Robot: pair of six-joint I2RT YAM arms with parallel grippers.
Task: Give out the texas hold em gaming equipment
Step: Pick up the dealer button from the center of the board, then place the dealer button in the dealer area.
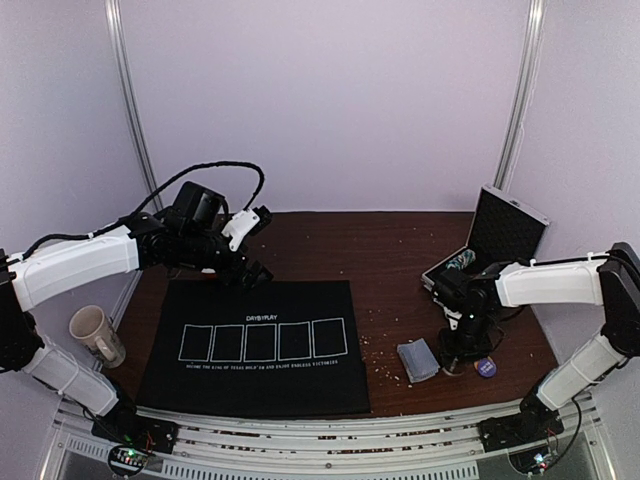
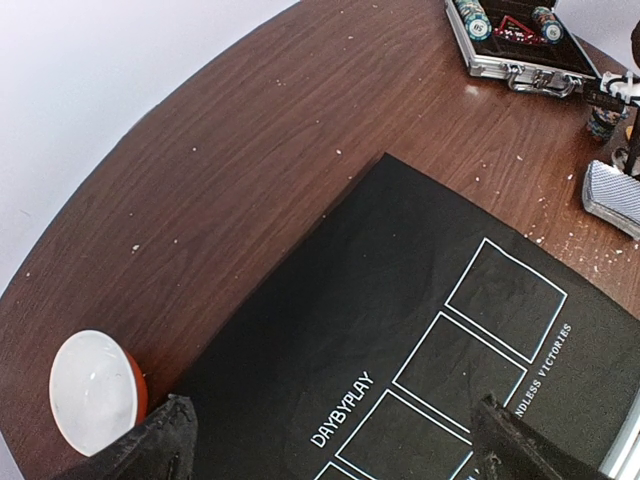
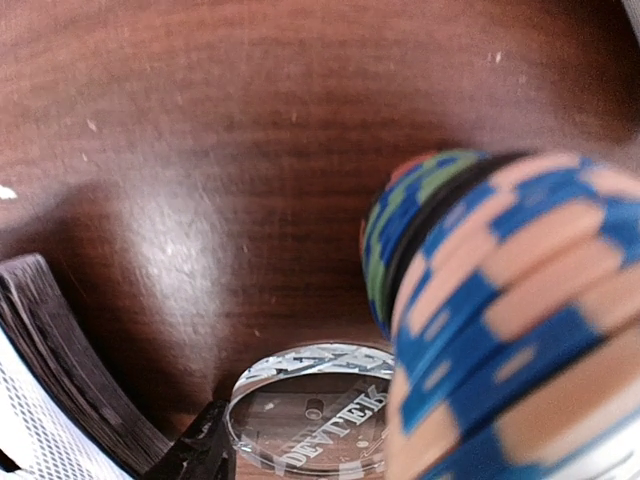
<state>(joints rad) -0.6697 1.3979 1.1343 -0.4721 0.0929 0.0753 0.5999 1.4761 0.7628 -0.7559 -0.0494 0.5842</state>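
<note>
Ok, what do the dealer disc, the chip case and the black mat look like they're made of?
Dealer disc: clear, glossy plastic, probably acrylic; the wood grain beneath shows through it. Chip case: shiny silver metal edging, likely aluminium, around dark panels. Black mat: matte and faintly creased, so cloth or thin felt, with white print.

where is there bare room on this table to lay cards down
The black mat is bare, all five boxes. Bare tabletop too between the mat and the open case. Crowded by the right gripper: card deck, clear disc, chip stack.
</note>
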